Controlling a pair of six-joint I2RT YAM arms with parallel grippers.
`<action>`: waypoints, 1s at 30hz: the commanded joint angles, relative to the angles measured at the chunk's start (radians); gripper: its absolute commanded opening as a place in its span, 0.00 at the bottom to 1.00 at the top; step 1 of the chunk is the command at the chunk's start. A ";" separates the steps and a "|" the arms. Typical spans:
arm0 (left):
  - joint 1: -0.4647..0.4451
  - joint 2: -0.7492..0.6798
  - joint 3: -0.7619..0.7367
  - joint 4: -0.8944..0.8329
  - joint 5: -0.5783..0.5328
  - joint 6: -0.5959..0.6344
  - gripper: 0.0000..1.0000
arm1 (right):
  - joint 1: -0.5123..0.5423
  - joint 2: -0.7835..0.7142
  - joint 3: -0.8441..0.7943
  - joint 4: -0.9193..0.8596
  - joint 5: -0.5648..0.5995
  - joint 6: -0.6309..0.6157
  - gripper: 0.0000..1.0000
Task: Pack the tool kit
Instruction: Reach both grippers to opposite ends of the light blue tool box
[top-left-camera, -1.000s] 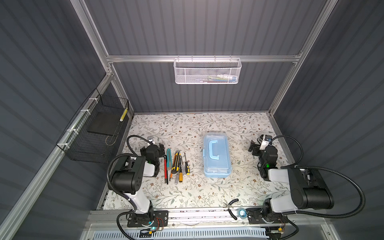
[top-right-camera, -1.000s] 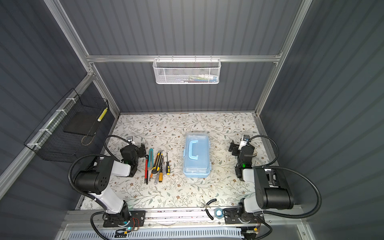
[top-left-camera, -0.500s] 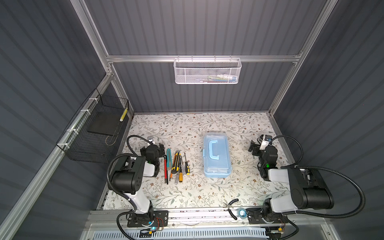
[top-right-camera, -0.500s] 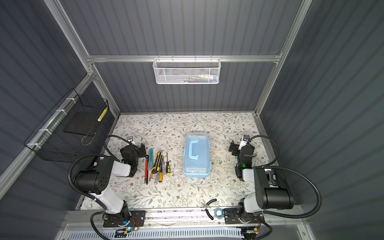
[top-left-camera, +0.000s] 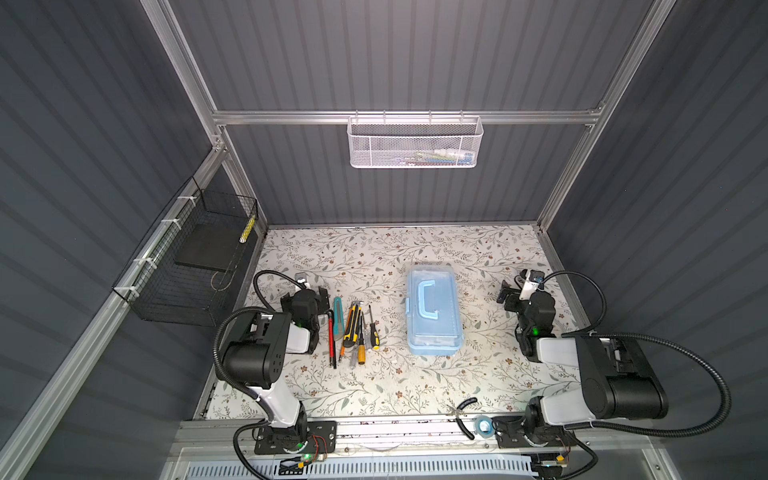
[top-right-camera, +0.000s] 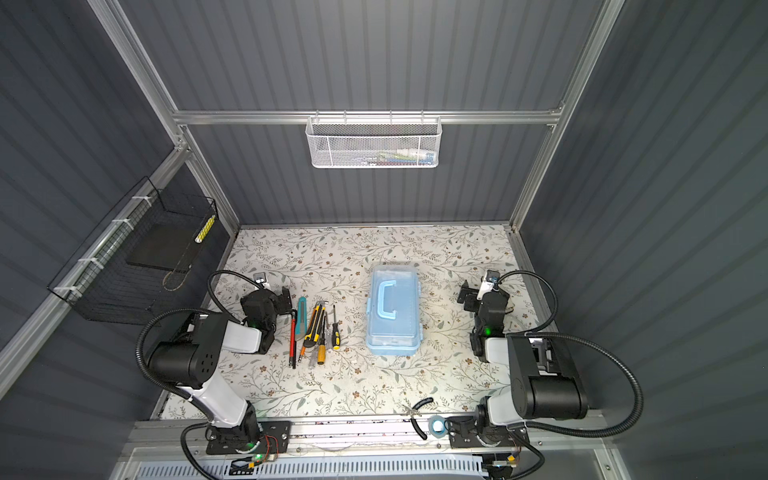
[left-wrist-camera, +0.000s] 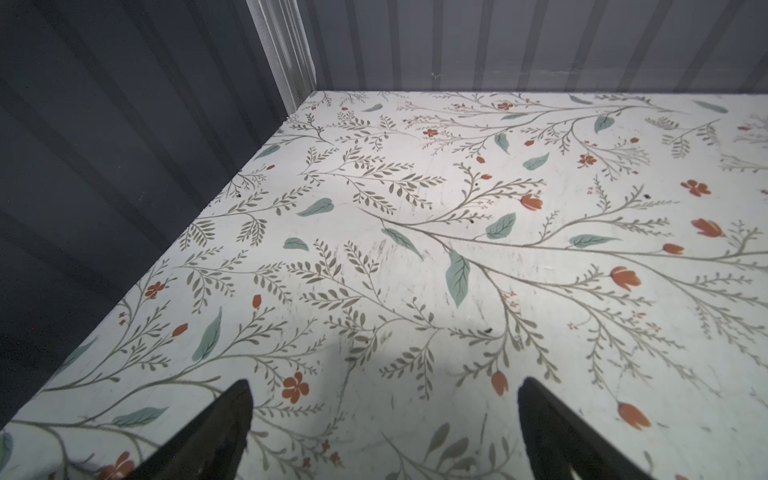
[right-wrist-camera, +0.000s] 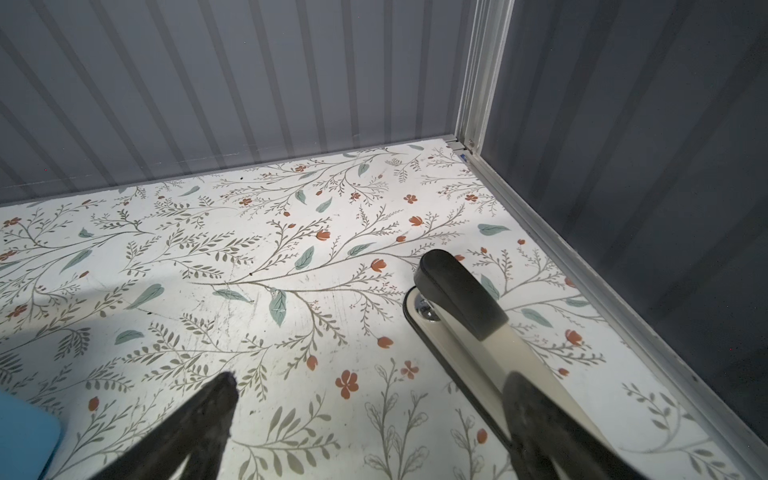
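In both top views the tool kit box (top-left-camera: 434, 316) (top-right-camera: 394, 312) stands on the flowered table (top-left-camera: 374, 257), a little right of the middle of the frame. Its clear lid is down and the blue handle lies flat on the lid.

Left of the box, apart from it, the hand tools (top-left-camera: 353, 328) lie on the table in a close row, outside the box. We see a thin red one, a slim teal one, a yellow and black one, and screwdrivers with orange and with yellow and black handles.

The left claw (left-wrist-camera: 383, 388) is low over the table, just left of this row. In the left wrist view its two dark fingers (left-wrist-camera: 232, 415) stand wide apart. Only bare table shows between them, so it has hold of nothing.

The right claw (right-wrist-camera: 370, 380) is at the right side of the top views, well apart from the box. In the right wrist view it is also spread wide, with nothing between the fingers. A cream object (right-wrist-camera: 457, 291) with a black top part lies on the table beside one finger. We cannot tell if they touch. A blue corner of the box shows at the lower left edge of this view.

A white mesh basket (top-left-camera: 415, 143) hangs on the back wall, and a black wire basket (top-left-camera: 195, 266) hangs on the left wall. At the lower edge of the table lie pliers (top-left-camera: 463, 411) with black handles and a small roll of tape (top-left-camera: 483, 424).
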 joint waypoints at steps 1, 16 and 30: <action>-0.047 -0.082 0.147 -0.273 -0.028 0.056 1.00 | 0.028 -0.092 0.021 -0.081 0.108 -0.010 0.99; -0.156 -0.167 0.516 -0.895 0.372 -0.288 1.00 | 0.329 -0.227 0.552 -1.084 0.129 0.243 0.99; -0.295 -0.071 0.532 -0.815 0.738 -0.532 0.98 | 0.468 -0.087 0.834 -1.388 -0.585 0.464 0.74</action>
